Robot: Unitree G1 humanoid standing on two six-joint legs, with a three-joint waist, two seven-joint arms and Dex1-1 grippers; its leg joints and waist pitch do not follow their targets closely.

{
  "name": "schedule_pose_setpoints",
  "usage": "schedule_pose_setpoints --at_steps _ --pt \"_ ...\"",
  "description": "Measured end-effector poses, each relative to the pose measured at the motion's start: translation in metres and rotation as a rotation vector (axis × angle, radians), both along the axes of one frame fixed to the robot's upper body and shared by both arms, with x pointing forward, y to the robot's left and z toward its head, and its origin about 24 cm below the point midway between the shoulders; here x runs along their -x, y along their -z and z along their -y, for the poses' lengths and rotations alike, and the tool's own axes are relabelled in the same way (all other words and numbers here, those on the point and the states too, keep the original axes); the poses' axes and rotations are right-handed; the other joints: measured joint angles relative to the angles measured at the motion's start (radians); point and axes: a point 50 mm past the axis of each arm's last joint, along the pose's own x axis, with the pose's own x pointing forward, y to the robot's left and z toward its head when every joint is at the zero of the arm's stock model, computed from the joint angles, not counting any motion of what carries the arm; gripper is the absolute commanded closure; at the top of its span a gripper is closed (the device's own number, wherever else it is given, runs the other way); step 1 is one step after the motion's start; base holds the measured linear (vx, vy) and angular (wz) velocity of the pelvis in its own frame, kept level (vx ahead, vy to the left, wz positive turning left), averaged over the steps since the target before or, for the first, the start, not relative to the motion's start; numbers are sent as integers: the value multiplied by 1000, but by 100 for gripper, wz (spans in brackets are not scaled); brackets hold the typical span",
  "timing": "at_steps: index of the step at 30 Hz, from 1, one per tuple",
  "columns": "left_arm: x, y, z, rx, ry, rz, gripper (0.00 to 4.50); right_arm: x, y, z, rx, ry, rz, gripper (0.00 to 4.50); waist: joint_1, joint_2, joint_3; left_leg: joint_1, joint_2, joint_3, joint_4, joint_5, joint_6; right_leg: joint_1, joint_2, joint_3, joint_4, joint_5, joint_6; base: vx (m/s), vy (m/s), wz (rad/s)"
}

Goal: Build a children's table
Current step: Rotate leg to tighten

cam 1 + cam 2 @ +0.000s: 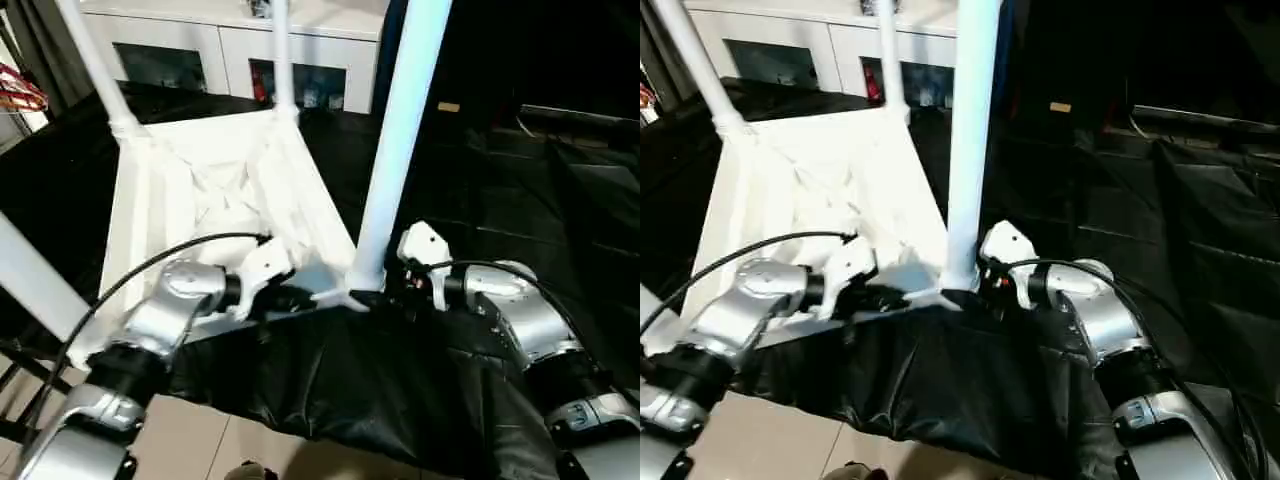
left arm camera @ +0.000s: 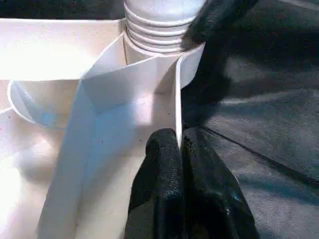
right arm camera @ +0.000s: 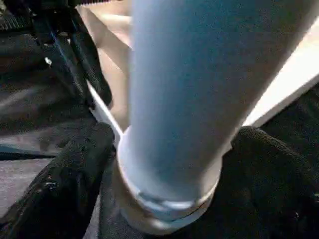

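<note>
Right gripper (image 3: 169, 164) clasps the near leg (image 1: 400, 140) at its socket while the left gripper (image 2: 182, 169) pinches the upturned top's (image 1: 150, 200) rim on black sheeting; twisting crookedly could jam the threads.

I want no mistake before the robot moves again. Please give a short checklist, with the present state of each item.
1. Left claw pinches the rim of the white plastic ribbed table top: ok.
2. Right claw has its fingers around the near white tubular leg at its base: ok.
3. Near leg stands in its round corner socket: ok.
4. Leg fully seated: cannot tell.
5. Two far legs stand up: ok.
</note>
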Motion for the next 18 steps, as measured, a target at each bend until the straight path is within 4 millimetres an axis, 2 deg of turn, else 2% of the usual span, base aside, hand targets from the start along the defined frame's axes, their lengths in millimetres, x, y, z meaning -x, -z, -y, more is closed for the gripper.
schedule_pose_setpoints --at_steps 11,18 --pt "1 0 0 -3 19 -8 450 2 1 -2 6 -37 -19 171 7 -1 0 0 0 0 1 0 0 0 0 0 1 0 0 0 0 0" --pt "1 1 1 -7 6 2 450 2 2 -3 3 -20 -21 183 10 -1 0 0 0 0 2 0 0 0 0 0 2 0 0 0 0 0"
